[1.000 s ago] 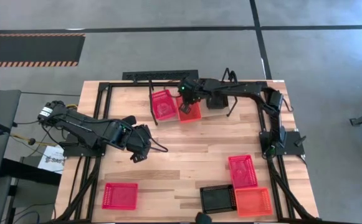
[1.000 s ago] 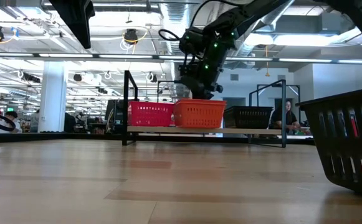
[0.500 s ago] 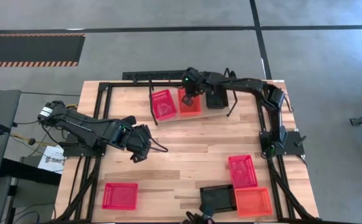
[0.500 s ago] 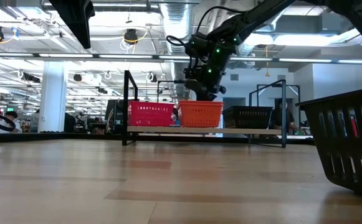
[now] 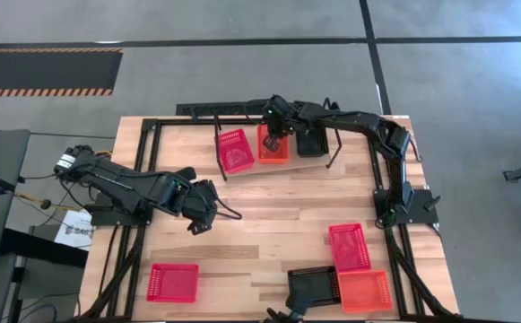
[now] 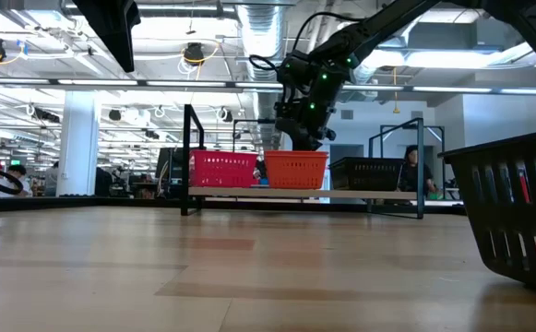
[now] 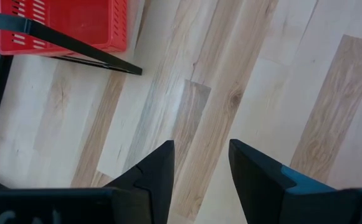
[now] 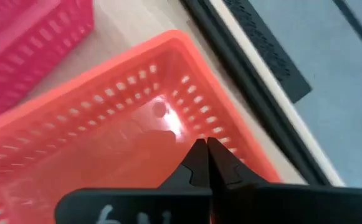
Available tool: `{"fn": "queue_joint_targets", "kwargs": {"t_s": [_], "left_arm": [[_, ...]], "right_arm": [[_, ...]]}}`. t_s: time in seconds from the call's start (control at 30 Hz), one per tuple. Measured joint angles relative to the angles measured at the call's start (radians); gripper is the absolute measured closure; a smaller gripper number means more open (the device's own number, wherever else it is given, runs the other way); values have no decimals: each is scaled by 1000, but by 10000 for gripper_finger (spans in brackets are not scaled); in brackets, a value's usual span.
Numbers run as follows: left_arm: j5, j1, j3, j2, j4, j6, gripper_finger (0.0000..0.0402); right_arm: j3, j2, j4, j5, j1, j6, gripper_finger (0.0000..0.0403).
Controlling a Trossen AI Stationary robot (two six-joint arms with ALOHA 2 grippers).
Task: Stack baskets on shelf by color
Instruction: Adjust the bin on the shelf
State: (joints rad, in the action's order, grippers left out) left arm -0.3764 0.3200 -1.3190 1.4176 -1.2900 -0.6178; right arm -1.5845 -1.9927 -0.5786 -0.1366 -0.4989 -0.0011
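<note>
The shelf (image 6: 369, 193) stands at the table's far edge. On it, side by side, sit a pinkish-red basket (image 5: 236, 150), an orange basket (image 5: 273, 148) and a black basket (image 5: 311, 142), each on its floor. My right gripper (image 8: 205, 148) is shut, with its tips down inside the orange basket (image 8: 137, 124). My left gripper (image 7: 200, 162) hangs open above bare table left of the middle (image 5: 208, 208) and holds nothing. My right gripper's shut fingers (image 8: 196, 163) reach into the orange basket from above, slanting toward the far left. The tips are low inside it, by the inner side of its far wall (image 8: 233, 134). No wall shows between the fingers. The basket stands level on the shelf.
Four baskets lie on the table: a pinkish-red one near left (image 5: 172, 282), another pinkish-red one right (image 5: 349, 246), a black one (image 5: 313, 287) and an orange one (image 5: 365, 291) near right. A person (image 6: 411, 166) shows in the room behind. The table's middle is bare wood.
My right gripper has moved toward the table's far edge, still shut. The orange basket has slid with it, farther back on the shelf, and now stands in line with the pinkish-red and black baskets.
</note>
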Motion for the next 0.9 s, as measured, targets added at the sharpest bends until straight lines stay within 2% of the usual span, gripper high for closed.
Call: {"fn": "queue_joint_targets", "kwargs": {"t_s": [0.17,0.33,0.5,0.9], "left_arm": [[-2,0,0,0,1,1,261],[-4,0,0,0,2,4,261],[-4,0,0,0,2,5,261],[-5,0,0,0,2,8,261]], "right_arm": [[0,37,-42,5,77,18,403],[-1,47,-186,13,160,53,403],[2,42,-332,-50,218,45,403],[3,52,-369,-95,208,19,403]]}}
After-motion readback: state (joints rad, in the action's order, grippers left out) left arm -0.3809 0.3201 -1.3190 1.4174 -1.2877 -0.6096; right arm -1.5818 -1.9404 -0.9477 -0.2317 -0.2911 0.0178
